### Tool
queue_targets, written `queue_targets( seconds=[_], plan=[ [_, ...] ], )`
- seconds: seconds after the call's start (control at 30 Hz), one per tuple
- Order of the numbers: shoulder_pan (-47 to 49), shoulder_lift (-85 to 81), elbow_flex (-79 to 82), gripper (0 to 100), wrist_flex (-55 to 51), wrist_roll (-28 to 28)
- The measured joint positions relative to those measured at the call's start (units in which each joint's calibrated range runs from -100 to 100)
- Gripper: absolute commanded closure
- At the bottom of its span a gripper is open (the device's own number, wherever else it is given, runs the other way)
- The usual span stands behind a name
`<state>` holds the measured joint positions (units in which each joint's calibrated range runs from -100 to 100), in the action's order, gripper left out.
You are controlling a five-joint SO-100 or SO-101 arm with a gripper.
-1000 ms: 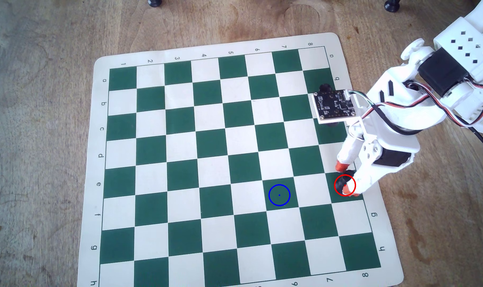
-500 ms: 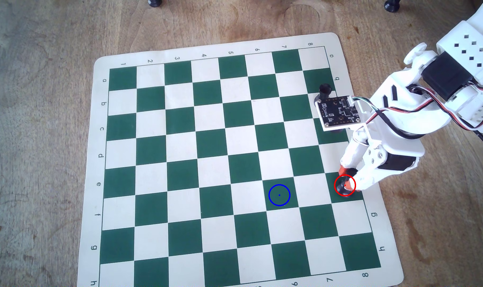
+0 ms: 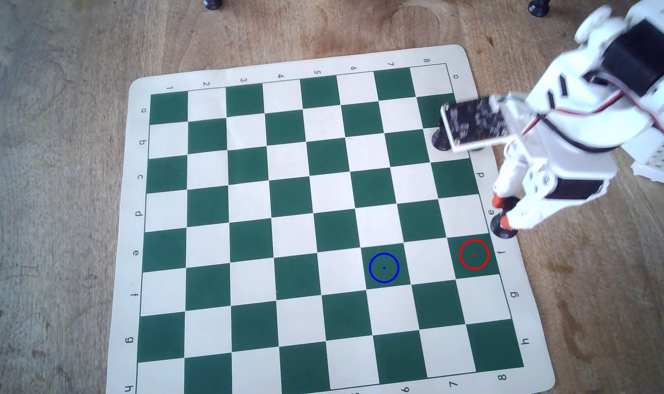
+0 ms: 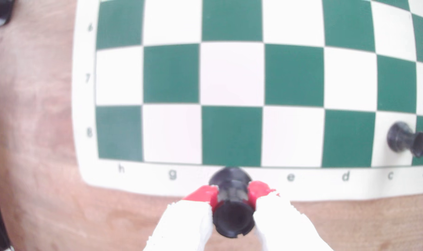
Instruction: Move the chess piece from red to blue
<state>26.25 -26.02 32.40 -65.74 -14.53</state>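
One piece [image 4: 233, 202] clamped between red fingertips of gripper [image 3: 504, 212], hanging over board's [image 3: 133, 189] right edge, off red [image 3: 474, 254]. Step: carry. Next: swing inward to blue [image 3: 384, 268], lower upright.

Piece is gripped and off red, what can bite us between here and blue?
1. In the overhead view the gripper holds the chess piece over the board's right margin, away from blue; the carry crosses several squares, so a slip could drop it.
2. The wrist view shows the fingers clamping only its upper stem; it might tilt when set down.
3. A second black piece stands on the board's edge file; a wide swing could clip it.
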Motion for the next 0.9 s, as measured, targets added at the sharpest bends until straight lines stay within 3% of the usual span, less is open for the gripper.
queue_targets(
  seconds=[0.4, 0.9],
  plan=[
    [-4.0, 22.1, -32.5, 100, -5.0, 0.0],
    [-8.1, 40.8, -36.8, 100, 4.9, -1.0]
  ],
)
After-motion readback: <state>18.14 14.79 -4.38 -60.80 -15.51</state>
